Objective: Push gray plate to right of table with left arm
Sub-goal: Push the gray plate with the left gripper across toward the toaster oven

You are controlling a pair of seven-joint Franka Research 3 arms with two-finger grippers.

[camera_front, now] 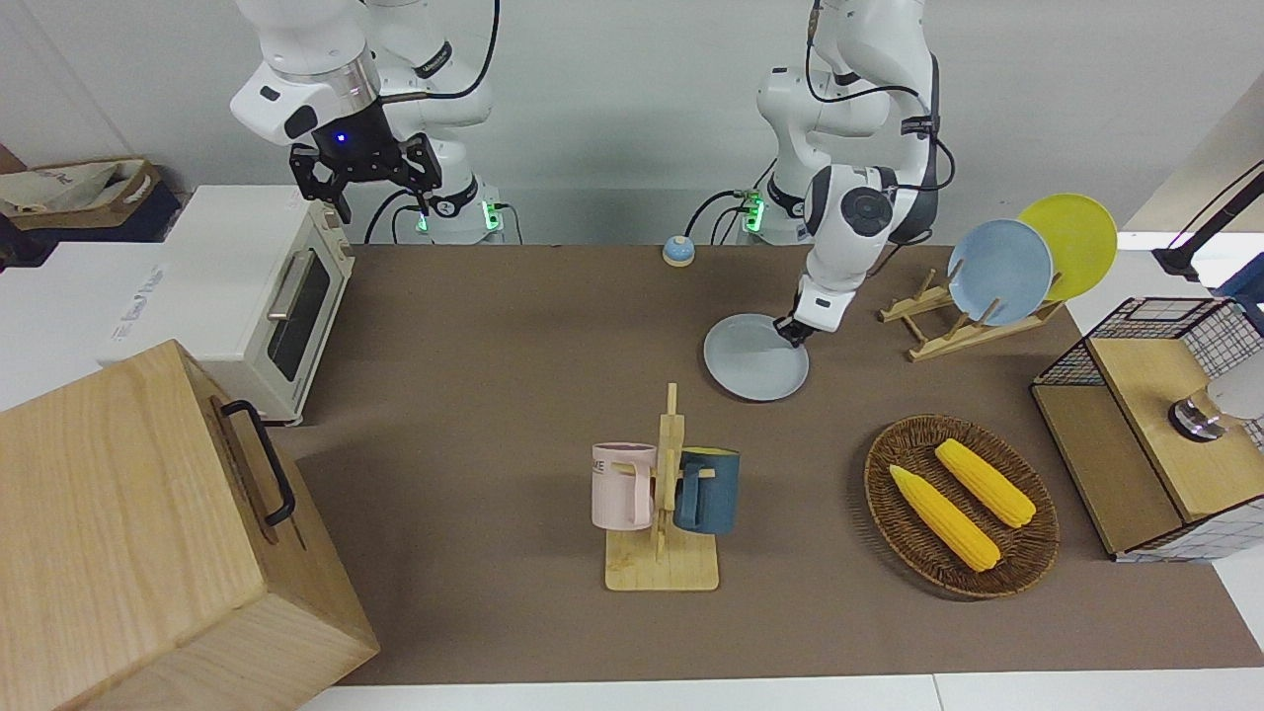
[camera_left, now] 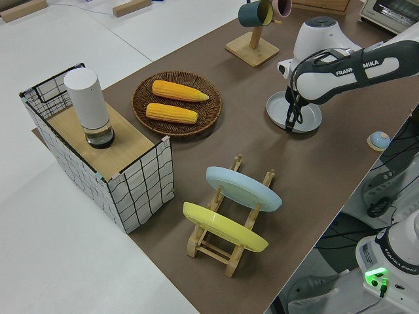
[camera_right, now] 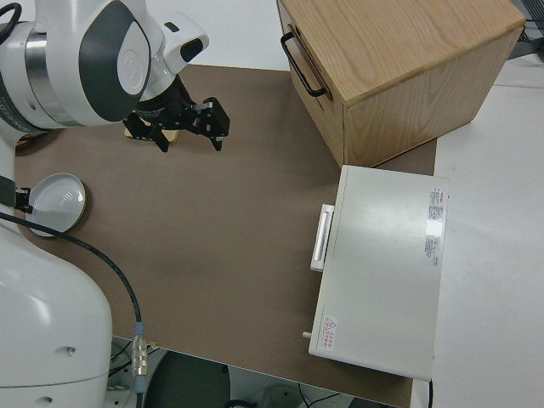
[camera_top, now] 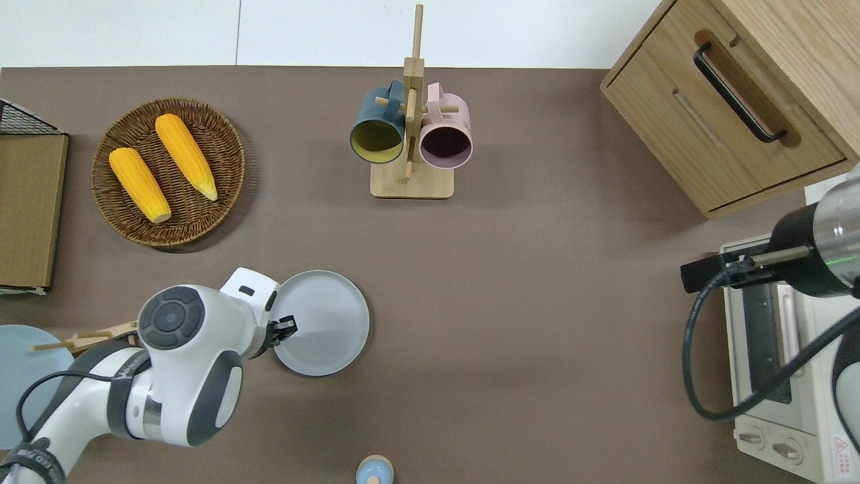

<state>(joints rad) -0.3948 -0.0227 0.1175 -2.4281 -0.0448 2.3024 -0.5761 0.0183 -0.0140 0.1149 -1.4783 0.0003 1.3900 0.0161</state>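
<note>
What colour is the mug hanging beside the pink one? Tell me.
Dark teal mug, yellow inside; front view shows it best.

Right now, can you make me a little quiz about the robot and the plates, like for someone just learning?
1. True or false: the gray plate lies flat on the table.
2. How many corn cobs are in the basket?
3. Which arm touches the gray plate: A) left arm, B) right arm?

Key: 1. True. 2. Two. 3. A: the left gripper is at the plate's rim; the right arm is parked.
</note>
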